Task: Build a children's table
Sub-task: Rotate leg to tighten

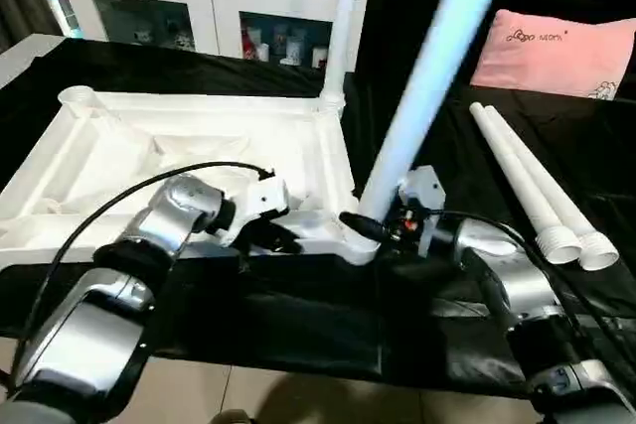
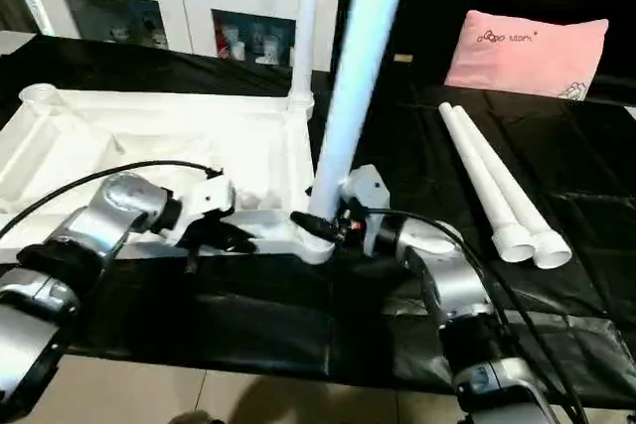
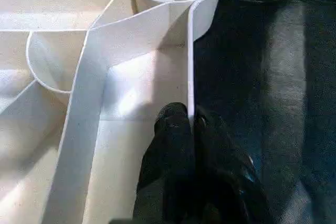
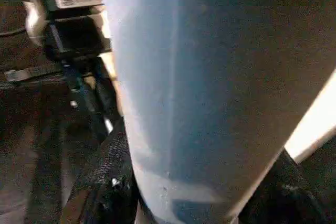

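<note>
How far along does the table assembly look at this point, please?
One leg already stands in the far corner socket of the upturned tabletop. In hand: the right end effector holds a second leg at the near corner socket, while the left end effector pinches the tabletop's near rim. Left: two legs lying on the black cloth.

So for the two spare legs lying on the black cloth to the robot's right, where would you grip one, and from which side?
Probably mid-shaft, from above. The two spare legs lie flat and touching on the black cloth, so a sideways approach is blocked on the inner side. The outer leg is the easier pick. The flared ends near the robot look wider than the shaft.
</note>
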{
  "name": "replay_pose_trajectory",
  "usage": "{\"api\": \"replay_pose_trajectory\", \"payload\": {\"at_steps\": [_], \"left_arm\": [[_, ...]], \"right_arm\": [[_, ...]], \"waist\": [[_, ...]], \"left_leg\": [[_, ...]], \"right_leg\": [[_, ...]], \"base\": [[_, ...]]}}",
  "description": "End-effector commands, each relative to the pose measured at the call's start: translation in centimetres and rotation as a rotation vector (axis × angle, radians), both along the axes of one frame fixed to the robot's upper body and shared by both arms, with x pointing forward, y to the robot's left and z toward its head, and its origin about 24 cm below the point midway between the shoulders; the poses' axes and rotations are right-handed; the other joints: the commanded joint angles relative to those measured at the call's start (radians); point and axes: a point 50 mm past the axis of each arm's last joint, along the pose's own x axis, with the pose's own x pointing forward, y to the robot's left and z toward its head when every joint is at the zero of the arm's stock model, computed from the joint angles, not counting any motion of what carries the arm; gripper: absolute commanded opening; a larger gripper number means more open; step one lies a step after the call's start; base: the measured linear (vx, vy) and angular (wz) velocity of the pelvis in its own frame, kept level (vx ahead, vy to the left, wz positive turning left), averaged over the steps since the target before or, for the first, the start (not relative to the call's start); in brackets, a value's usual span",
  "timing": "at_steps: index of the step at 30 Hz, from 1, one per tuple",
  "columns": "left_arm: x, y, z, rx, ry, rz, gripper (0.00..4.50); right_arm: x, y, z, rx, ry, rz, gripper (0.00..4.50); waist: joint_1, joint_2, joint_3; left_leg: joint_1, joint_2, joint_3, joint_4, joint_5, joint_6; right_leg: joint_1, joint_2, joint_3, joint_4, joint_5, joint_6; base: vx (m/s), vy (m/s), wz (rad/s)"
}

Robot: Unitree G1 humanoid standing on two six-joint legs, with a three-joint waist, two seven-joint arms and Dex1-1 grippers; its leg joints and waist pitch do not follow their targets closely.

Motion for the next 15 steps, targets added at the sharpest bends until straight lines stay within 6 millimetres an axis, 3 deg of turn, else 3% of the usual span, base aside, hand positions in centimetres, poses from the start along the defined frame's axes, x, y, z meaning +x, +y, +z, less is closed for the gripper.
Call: {"api": "replay_pose_trajectory", "payload": {"at_steps": [1, 4, 5, 7, 15], "left_arm": [[0.1, -0.7, 1.5, -0.011, -0.064, -0.074, 0.00], [-0.2, -0.9, 1.4, -0.005, -0.053, -0.122, 0.00], [-0.4, -1.0, 1.4, -0.002, -0.045, -0.139, 0.00], [-0.8, -1.0, 1.2, 0.014, -0.023, -0.179, 0.00], [-0.8, -1.2, 0.6, 0.038, -0.015, -0.170, 0.00]], "right_arm": [[-3.4, 0.7, -4.6, -0.092, 0.212, 0.161, 1.91], [-3.9, 0.8, -4.7, -0.098, 0.222, 0.210, 1.91], [-4.1, 0.9, -4.7, -0.105, 0.222, 0.234, 1.91], [-4.6, 1.0, -4.8, -0.137, 0.223, 0.292, 1.91], [-4.5, 1.0, -4.6, -0.136, 0.222, 0.305, 1.91]], "waist": [[0.001, 0.032, -0.060], [0.001, 0.036, -0.054], [0.003, 0.049, -0.053], [0.002, 0.041, -0.056], [-0.001, 0.038, -0.059]], "left_leg": [[0.019, 0.055, -0.022, -0.080, -0.318, -0.002], [0.026, 0.054, -0.021, -0.084, -0.364, -0.007], [0.031, 0.053, -0.024, -0.083, -0.385, -0.014], [0.030, 0.053, -0.022, -0.084, -0.363, -0.010], [0.030, 0.053, -0.022, -0.083, -0.341, -0.001]], "right_leg": [[0.047, -0.095, 0.055, -0.088, -0.252, -0.194], [0.048, -0.094, 0.052, -0.093, -0.290, -0.202], [0.047, -0.099, 0.054, -0.096, -0.327, -0.198], [0.051, -0.096, 0.056, -0.095, -0.310, -0.196], [0.048, -0.097, 0.055, -0.097, -0.346, -0.181]], "base": [[0.000, 0.000, 0.00], [0.000, 0.000, 0.00], [0.000, 0.000, 0.00], [0.000, 0.000, 0.00], [0.000, 0.000, 0.00]]}}
